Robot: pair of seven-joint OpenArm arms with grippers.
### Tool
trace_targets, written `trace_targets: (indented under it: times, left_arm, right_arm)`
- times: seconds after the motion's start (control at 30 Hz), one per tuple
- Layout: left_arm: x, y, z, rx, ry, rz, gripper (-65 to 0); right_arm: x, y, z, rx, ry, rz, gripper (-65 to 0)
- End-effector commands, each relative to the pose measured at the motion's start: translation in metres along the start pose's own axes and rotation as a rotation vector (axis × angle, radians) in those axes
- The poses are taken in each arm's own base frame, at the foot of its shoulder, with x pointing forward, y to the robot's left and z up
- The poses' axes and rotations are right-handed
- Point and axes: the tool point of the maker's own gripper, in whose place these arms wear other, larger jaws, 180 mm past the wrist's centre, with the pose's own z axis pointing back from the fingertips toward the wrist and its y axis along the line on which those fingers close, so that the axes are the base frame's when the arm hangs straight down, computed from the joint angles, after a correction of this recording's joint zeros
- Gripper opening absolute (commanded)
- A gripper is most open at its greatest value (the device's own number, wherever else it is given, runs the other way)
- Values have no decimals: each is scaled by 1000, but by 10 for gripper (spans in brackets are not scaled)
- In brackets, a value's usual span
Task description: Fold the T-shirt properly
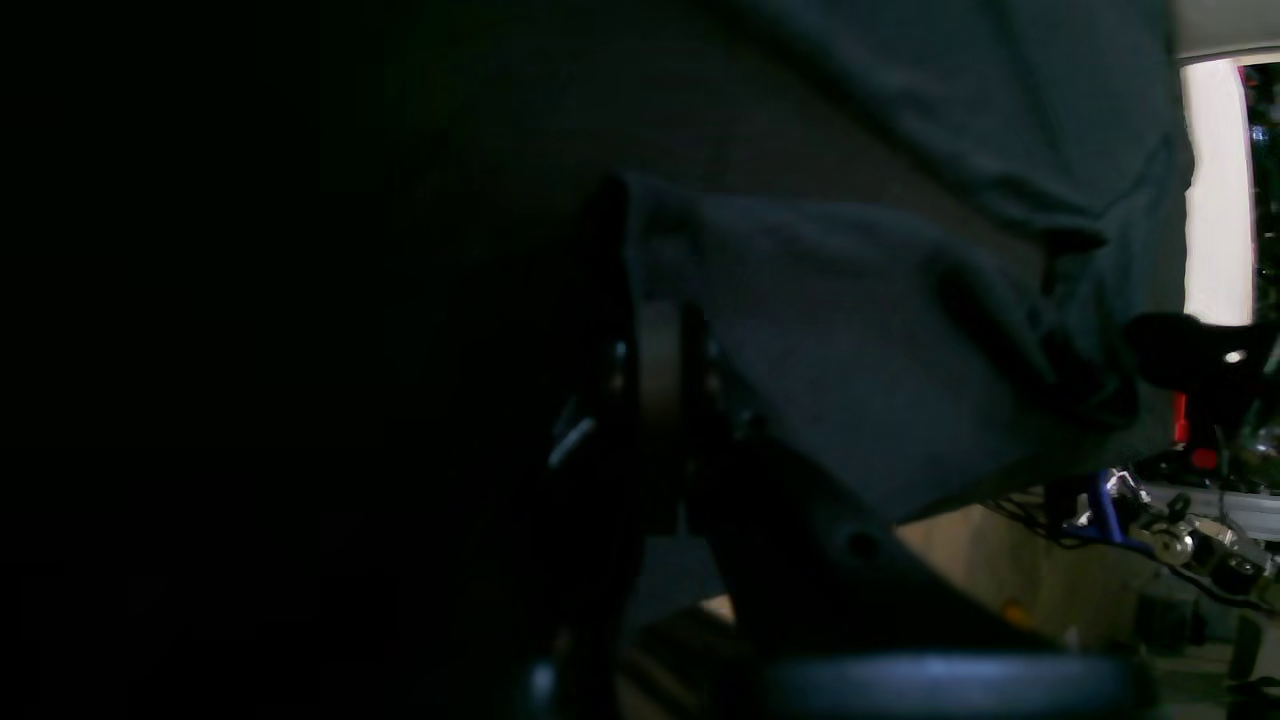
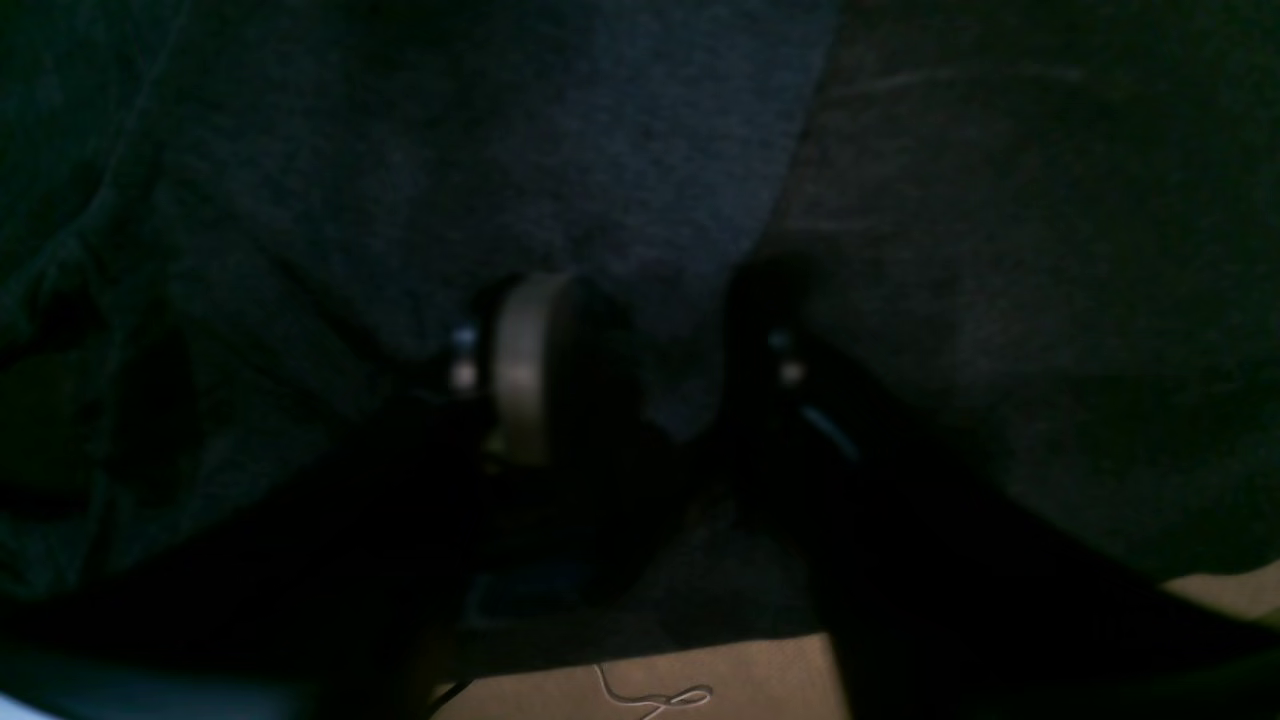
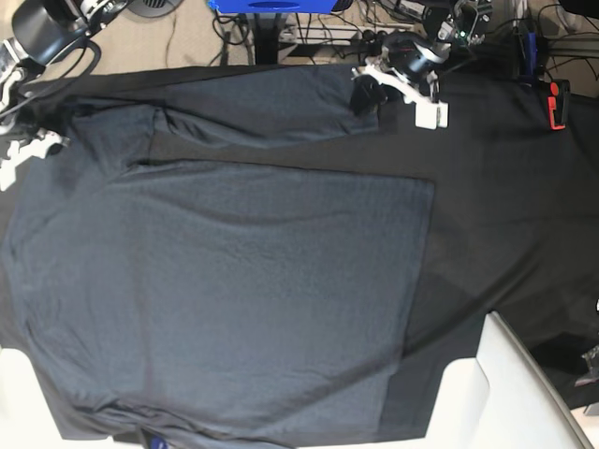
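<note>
The T-shirt (image 3: 234,281) lies spread over the black tablecloth (image 3: 505,187), slate grey, with one sleeve folded across its top. My left gripper (image 3: 363,94) sits at the top edge by that sleeve. In the left wrist view, the left gripper (image 1: 650,260) is shut on the T-shirt (image 1: 900,300), whose fabric drapes from its fingers. My right gripper (image 3: 42,150) is at the far left by the other sleeve. In the right wrist view, the right gripper (image 2: 650,350) has its fingers apart, with an edge of the T-shirt (image 2: 500,150) lying between them.
A red object (image 3: 559,103) lies on the cloth at the upper right. A white surface (image 3: 524,393) juts in at the lower right corner. Cables and a blue frame (image 3: 271,5) crowd the floor beyond the table's far edge.
</note>
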Motion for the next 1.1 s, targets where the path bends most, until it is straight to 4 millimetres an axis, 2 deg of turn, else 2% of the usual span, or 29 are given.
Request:
trace_targets:
  times: [0.0,0.1,0.13,0.23,0.4,0.5,0.6,0.8,0.97,1.07]
  left_arm:
    - [7,-2,2,1,-22,0,-650]
    - [11,2,2,35,-32,3,-650]
    - [12,2,2,33,-34,0,-650]
    - [18,2,4,30,-34,-23,-650]
    - [30,-3,7,13,-50,-58,-650]
    - [44,-13,10,-14,-80,-84,-650]
    - [55,-32,9,-55,-66,-118,-650]
    - [103,-50,5,-77,-53,-194,-650]
    - [133,-54,-3,-74,-53,-226,-650]
    - [150,-60,-7,-86,-79,-246,-650]
  right_arm:
    - [10,1,2,3,-16,11,-516]
    - [12,7,1,11,-10,36,-642]
    - [14,13,-1,20,-5,63,-650]
    - [18,17,3,10,17,104,-644]
    - [42,17,15,-21,11,116,-644]
    - [48,12,16,-54,9,59,-644]
    - [55,18,14,-52,3,71,-644]
    - [70,20,16,-55,-10,101,-644]
    - [84,16,18,-94,-41,9,-644]
    - [94,28,15,-77,-46,29,-644]
